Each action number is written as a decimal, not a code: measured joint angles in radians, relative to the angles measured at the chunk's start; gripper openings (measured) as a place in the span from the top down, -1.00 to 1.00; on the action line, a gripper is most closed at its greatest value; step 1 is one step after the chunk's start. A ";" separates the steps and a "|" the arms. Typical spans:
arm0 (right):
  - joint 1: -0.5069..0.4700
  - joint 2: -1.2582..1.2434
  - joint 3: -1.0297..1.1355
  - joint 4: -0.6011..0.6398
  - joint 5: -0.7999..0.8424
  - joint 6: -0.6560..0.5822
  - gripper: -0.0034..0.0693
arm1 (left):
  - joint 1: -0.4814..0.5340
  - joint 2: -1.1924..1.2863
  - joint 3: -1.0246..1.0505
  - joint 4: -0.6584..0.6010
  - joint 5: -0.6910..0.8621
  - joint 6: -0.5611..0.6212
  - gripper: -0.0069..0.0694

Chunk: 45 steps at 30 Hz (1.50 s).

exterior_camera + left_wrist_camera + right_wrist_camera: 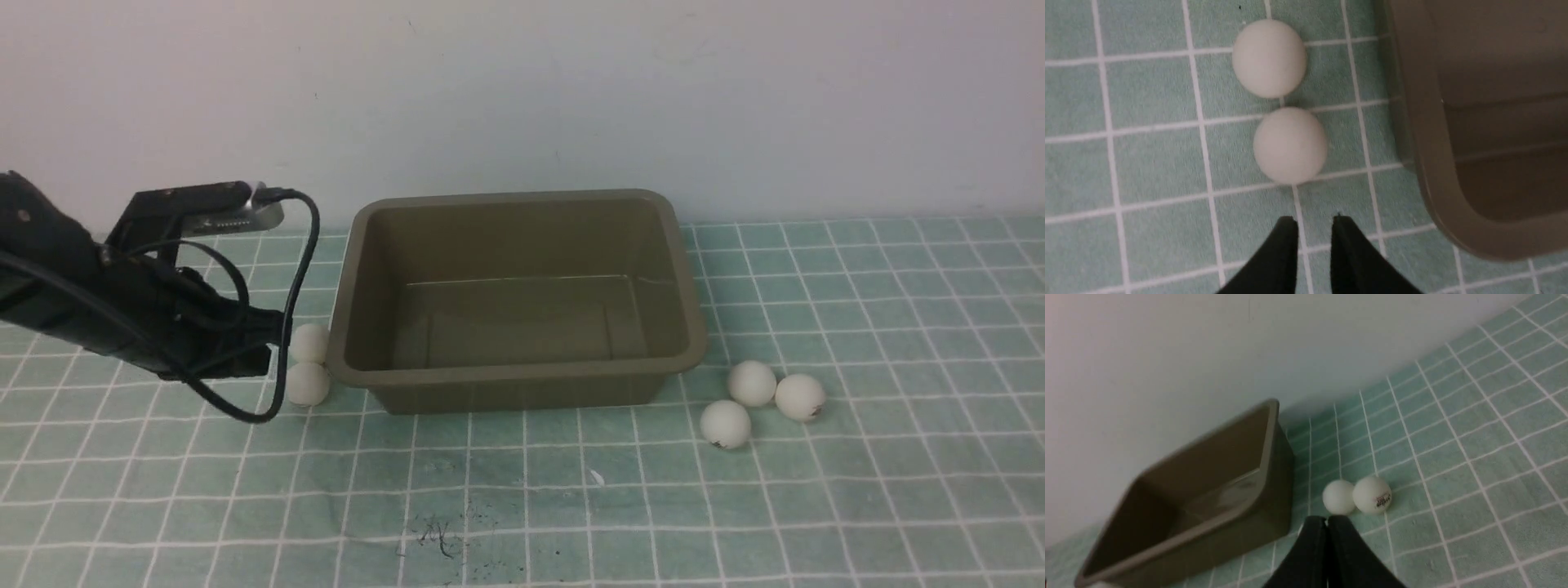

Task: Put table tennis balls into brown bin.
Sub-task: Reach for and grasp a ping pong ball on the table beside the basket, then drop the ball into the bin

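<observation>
Your left gripper (1313, 228) is open only a crack. A narrow gap shows between its two black fingertips (1289, 232), and nothing sits in it or touches them. Straight ahead of the tips, close but apart from them, lies the near ball (1290, 145). The far ball (1269, 58) lies just beyond it, the two almost touching. The bin (1433, 163) stands just beside this pair, off to one side of the gripper, with its rounded corner about level with the tips. In the front view the tips are lost against the dark left arm (122, 310) and its cable (298, 269), so you cannot read the opening there.

Your right gripper (1326, 524) has its fingers pressed together with no gap, and it grips nothing. Well beyond and below its tips lie the plain ball (1338, 497) and the printed ball (1372, 495), touching each other. The fifth ball (725, 423) is clear in the front view, but in the right wrist view only a white sliver shows beside the fingers. All five balls rest on the checked cloth (898, 327), outside the bin.
</observation>
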 joint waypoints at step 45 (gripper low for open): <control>0.045 1.017 -0.648 -0.120 0.366 -0.285 0.69 | -0.230 0.158 -0.390 0.084 0.226 -0.054 -0.10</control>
